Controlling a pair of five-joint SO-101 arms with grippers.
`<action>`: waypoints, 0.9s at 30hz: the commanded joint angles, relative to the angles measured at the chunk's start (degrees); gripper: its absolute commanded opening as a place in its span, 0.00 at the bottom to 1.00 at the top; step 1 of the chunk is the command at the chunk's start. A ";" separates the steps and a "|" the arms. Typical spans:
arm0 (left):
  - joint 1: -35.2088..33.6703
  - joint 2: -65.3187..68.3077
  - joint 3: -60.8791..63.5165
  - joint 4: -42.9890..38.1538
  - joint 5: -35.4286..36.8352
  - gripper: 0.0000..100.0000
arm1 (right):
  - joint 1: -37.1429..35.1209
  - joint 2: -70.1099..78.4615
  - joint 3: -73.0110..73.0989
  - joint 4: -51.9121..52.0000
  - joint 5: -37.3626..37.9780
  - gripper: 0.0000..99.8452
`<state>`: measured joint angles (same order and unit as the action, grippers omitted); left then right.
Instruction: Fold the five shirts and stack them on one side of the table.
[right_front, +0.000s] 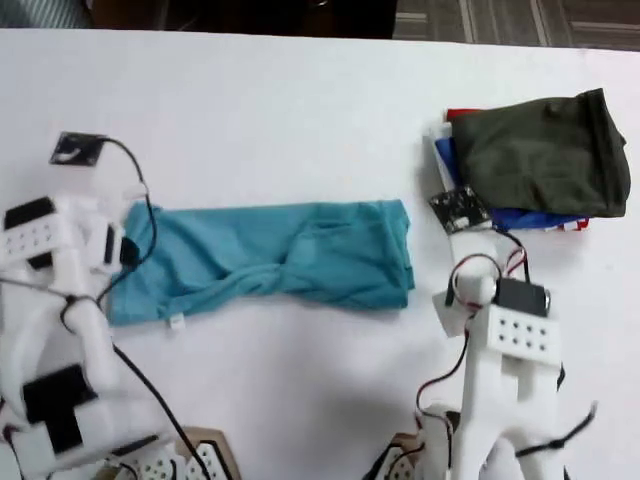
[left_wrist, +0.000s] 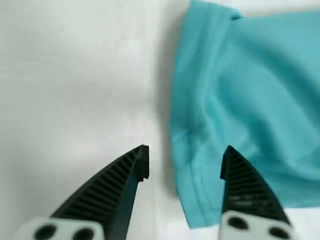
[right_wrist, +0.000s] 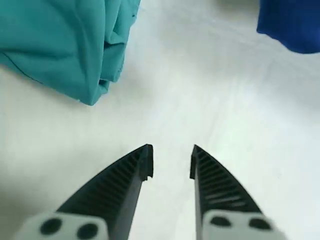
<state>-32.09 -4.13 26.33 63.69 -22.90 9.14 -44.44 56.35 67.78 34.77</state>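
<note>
Currently my left hand (left_wrist: 185, 152), released, straddles an edge of the teal shirt (right_front: 270, 255); my right hand (right_wrist: 171, 150), released, hangs near the worktop's (right_front: 300, 120) right-edge stack (right_front: 540, 150)

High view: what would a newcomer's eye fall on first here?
A teal shirt, folded into a long band, lies across the middle of the white table. At the table's right side sits a pile with a dark green shirt on top. The left tool hangs open over the teal shirt's edge.
</note>
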 joint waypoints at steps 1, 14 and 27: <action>0.00 7.74 -8.04 0.97 0.18 0.26 | 0.48 -4.97 0.09 -0.75 0.18 0.15; 8.88 31.74 -24.22 12.40 0.53 0.26 | 0.84 -7.60 0.18 1.27 0.18 0.15; 8.18 44.04 -38.64 24.00 0.00 0.04 | 0.92 -7.60 0.18 1.63 -0.09 0.15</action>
<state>-23.56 37.71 -11.12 87.25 -22.64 9.14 -50.42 56.79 69.10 34.77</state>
